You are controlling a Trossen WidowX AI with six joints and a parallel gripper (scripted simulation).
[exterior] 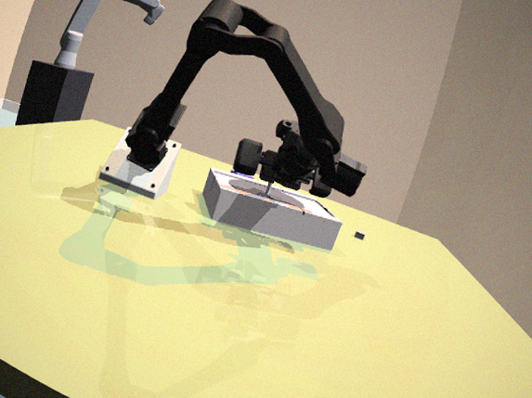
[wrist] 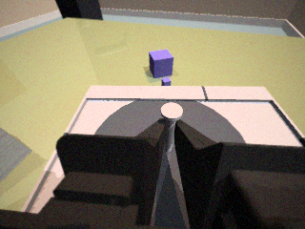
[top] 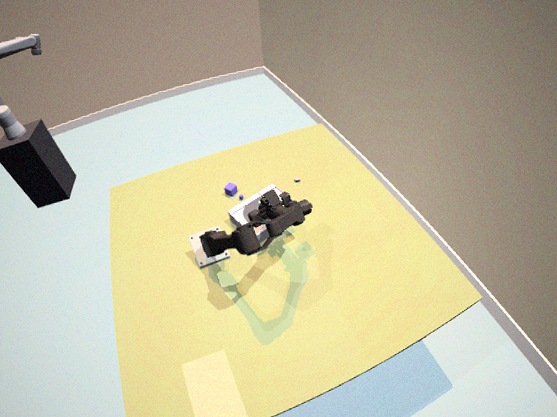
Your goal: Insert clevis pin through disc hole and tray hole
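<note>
So the gripper [exterior: 269,180] [wrist: 170,123] is pinched shut on the steel pin [exterior: 270,187] [wrist: 172,112], holding it head up over the middle of the disc [exterior: 243,185] [wrist: 119,122]. The disc sits inside the rimmed tray [top: 238,212] [exterior: 273,222] [wrist: 148,93]. Can't tell whether the tip is in the hole, the fingers hide that up close.

As for other stuff, a purple cube [top: 230,189] [wrist: 161,63] and a tinier purple one [top: 240,197] [wrist: 166,82] are on the yellow table [top: 370,279] [exterior: 339,357] [wrist: 43,62], just past the tray's rim. A small dark block [top: 296,179] [exterior: 359,235] sits off another side. None of them is between the pin and disc.
</note>
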